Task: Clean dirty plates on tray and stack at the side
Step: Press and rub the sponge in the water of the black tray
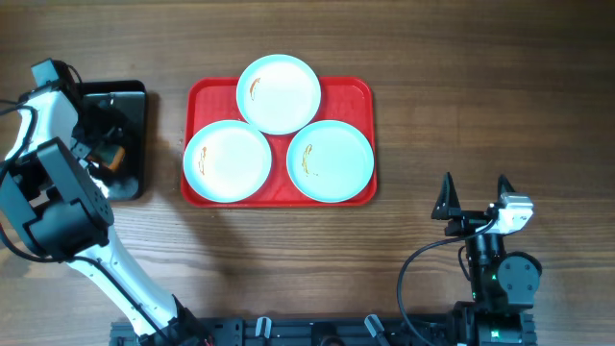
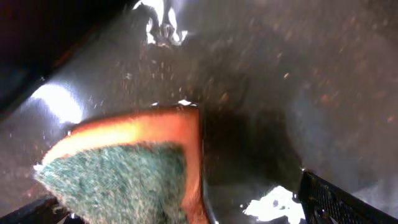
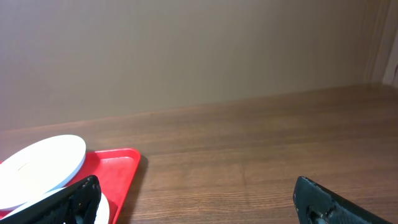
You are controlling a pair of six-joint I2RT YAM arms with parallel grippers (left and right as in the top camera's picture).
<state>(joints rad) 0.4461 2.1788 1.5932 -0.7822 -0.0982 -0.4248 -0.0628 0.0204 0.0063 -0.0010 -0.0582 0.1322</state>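
**Brown wooden table (image 1: 480, 96) against a plain beige wall (image 3: 186, 50)**

The tabletop fills the overhead view from edge to edge. Its long grain runs side to side in darker and lighter brown bands. In the right wrist view the same wood stretches back to the matt, unmarked wall and meets it in a straight line that rises slightly to the right. At that view's far right edge stands a paler vertical strip (image 3: 390, 37), too blurred to identify. The light is soft and even, leaving a faint sheen on the wood.
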